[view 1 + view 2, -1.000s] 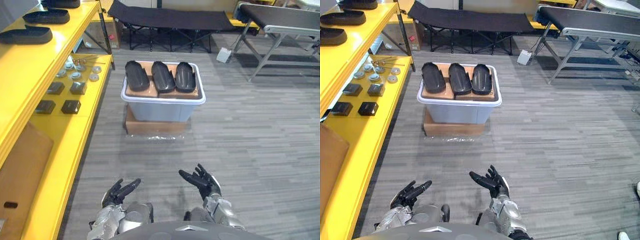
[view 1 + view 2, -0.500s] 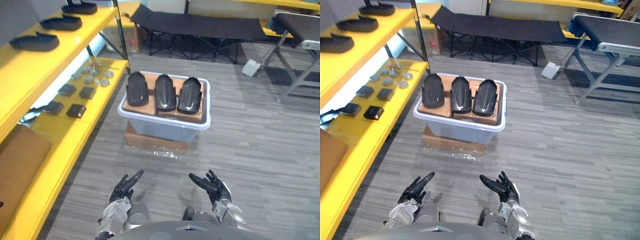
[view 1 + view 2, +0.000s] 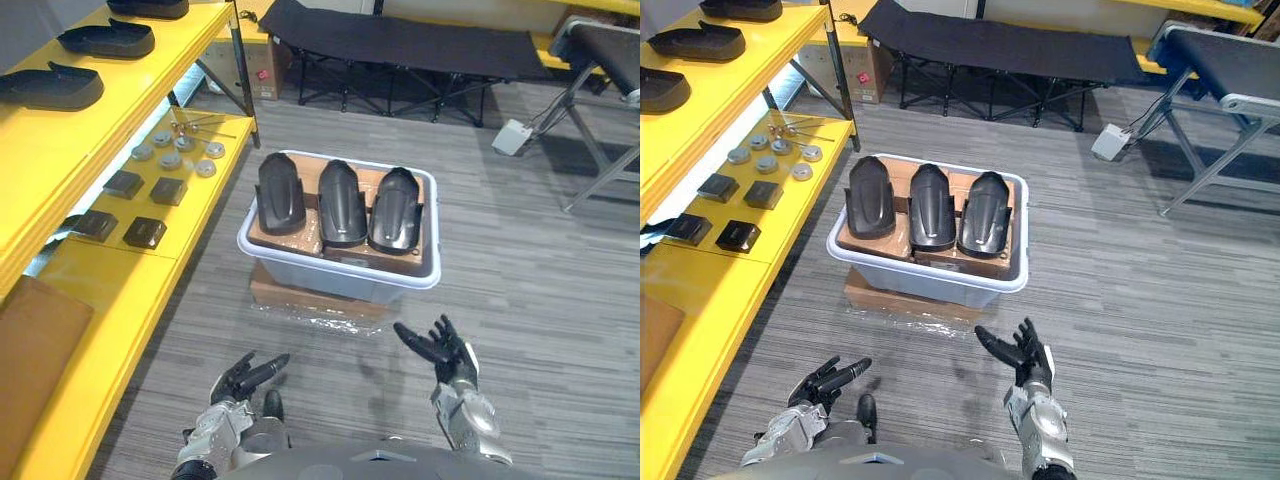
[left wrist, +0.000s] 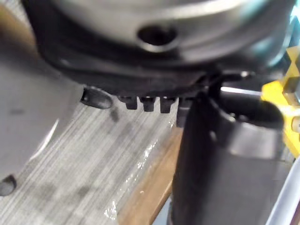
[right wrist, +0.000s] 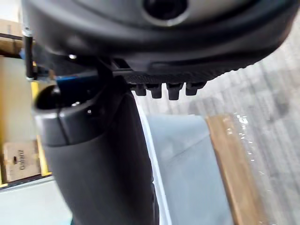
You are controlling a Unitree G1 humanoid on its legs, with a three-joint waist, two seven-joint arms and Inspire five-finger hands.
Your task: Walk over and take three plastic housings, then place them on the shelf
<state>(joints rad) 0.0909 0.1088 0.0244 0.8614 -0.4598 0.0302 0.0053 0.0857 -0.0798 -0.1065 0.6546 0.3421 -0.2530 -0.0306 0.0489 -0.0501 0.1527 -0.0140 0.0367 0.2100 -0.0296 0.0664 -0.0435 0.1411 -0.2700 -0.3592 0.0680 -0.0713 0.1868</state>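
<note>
Three black plastic housings [image 3: 343, 202] lie side by side on cardboard in a pale grey bin [image 3: 335, 281] on the floor ahead. The bin rests on a flat cardboard box [image 3: 310, 299]. My left hand [image 3: 243, 378] hangs low, short of the bin and left of it, fingers straight and empty. My right hand [image 3: 441, 349] is raised just before the bin's near right corner, fingers spread and holding nothing. The yellow shelf [image 3: 110, 90] runs along the left, and more black housings [image 3: 52, 86] lie on its upper level.
The shelf's lower level [image 3: 120, 270] carries small dark blocks [image 3: 145, 232] and metal discs [image 3: 180, 156]. A brown board [image 3: 35, 350] leans at the near left. A black folding cot [image 3: 400, 45] stands behind the bin, a metal-legged conveyor [image 3: 1230, 75] at the far right.
The bin and housings now appear closer and lower in view as the camera advanced. Both hands stay open; the right one has risen toward the bin's near right corner.
</note>
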